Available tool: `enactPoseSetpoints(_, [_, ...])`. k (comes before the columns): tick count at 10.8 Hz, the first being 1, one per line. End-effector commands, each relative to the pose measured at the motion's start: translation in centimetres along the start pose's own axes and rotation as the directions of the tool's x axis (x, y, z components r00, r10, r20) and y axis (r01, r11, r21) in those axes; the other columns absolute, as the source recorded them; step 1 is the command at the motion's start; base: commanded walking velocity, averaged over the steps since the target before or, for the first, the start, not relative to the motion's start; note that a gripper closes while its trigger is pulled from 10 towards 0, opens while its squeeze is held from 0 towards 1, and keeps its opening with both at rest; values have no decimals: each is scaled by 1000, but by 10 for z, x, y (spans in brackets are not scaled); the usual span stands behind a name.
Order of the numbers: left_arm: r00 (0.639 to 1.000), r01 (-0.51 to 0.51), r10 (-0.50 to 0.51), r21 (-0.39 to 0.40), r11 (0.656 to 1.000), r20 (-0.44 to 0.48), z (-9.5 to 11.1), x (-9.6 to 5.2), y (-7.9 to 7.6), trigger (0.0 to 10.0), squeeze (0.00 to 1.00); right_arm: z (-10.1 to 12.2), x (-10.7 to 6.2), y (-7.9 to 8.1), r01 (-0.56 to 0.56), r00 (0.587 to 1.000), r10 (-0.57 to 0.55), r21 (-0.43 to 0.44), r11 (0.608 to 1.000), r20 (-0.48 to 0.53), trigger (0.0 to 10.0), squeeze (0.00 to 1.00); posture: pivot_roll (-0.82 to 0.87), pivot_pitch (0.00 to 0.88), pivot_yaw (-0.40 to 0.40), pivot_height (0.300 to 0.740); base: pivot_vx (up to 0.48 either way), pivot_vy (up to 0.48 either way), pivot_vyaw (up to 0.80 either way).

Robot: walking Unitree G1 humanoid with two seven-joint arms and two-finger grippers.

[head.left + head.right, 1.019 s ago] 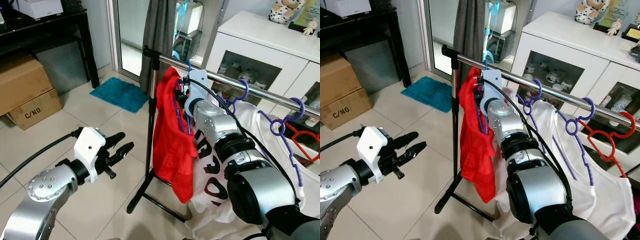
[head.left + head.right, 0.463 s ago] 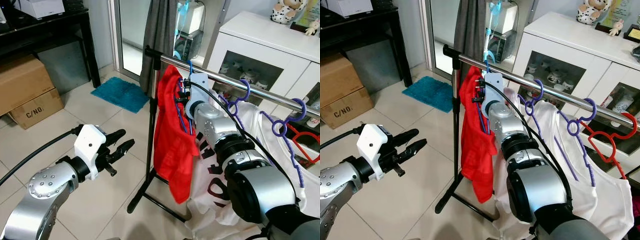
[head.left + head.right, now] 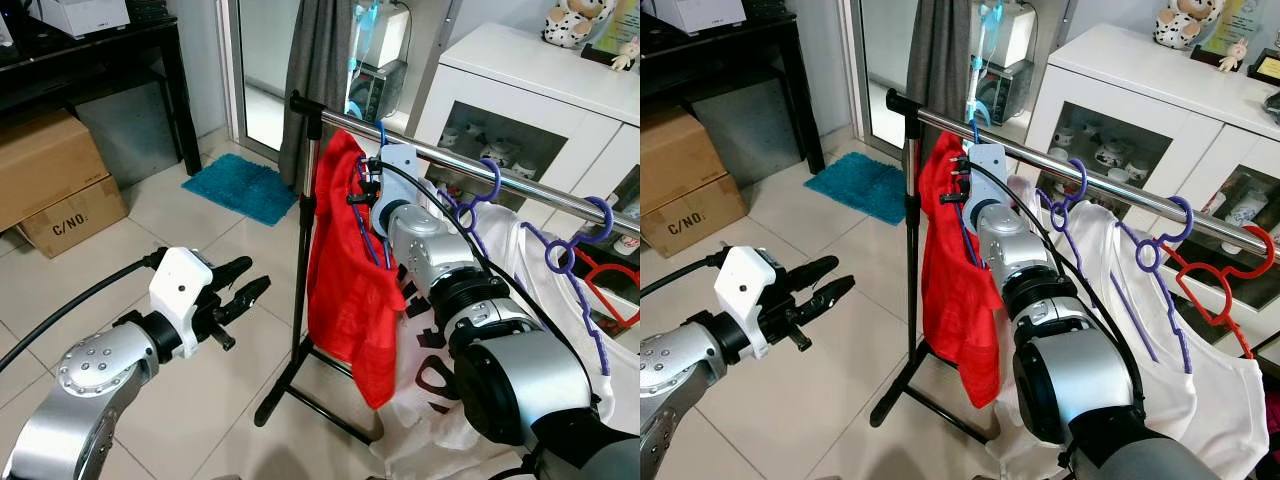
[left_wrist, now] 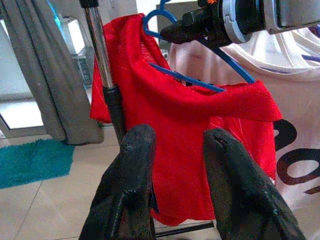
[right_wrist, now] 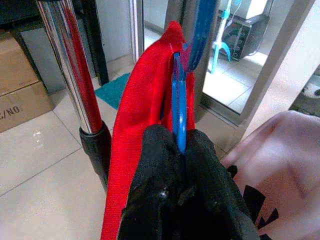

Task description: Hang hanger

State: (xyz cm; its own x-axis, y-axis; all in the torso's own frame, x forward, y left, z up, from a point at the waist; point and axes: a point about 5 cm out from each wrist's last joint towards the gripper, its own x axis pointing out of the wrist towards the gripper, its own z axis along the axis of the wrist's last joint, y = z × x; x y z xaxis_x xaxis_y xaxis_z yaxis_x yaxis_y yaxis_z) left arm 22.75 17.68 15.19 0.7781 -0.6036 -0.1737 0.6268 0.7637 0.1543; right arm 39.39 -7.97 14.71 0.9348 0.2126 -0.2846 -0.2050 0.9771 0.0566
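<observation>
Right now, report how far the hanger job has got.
Done: the blue hanger carrying the red shirt is up at the rail, its hook over the bar. In hand: the right gripper is shut on the hanger. Left: let go and draw back. The left gripper is open, apart from the rack.

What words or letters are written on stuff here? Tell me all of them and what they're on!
"C/NO." in black letters, on the side of the lower cardboard box on the floor.
Big black letters on the white shirt hanging on the rack: folded and partly hidden behind the right arm, so they cannot be read.
Picture frames on top of the white cabinet: too small to read.
</observation>
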Motion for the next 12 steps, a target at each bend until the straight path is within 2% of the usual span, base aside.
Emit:
enactPoseSetpoints(1, [1000,6,-6,14,1000,18,5,3,-1,10000,0,7,1,-3,3,1000,-3,-6,1000,21,0,0,69,0,-92,740,0,0,0])
enactPoseSetpoints(3, [1000,7,-7,3,1000,19,4,3,-4,10000,0,6,0,-4,-11,1000,12,-21,1000,26,0,0,65,0,-99,740,0,0,0])
enactPoseSetpoints(5, [1000,1,-1,7,1000,24,4,3,-6,10000,0,12,-4,-5,-54,997,54,-1,999,58,0,0,68,0,-104,740,0,0,0])
enactPoseSetpoints(8, [994,-110,111,-9,994,8,0,8,2,10000,0,30,-16,-11,-94,980,91,13,995,178,0,0,50,0,-96,740,0,0,0])
enactPoseSetpoints(10, [989,-144,144,-23,989,18,0,18,2,10000,0,34,-38,-9,-133,953,138,-36,990,271,0,0,49,0,-93,740,0,0,0])
enactPoseSetpoints(12, [983,-184,185,-34,982,11,-3,18,2,10000,0,21,-55,-4,-179,950,200,-106,978,240,0,0,48,0,-102,740,0,0,0])
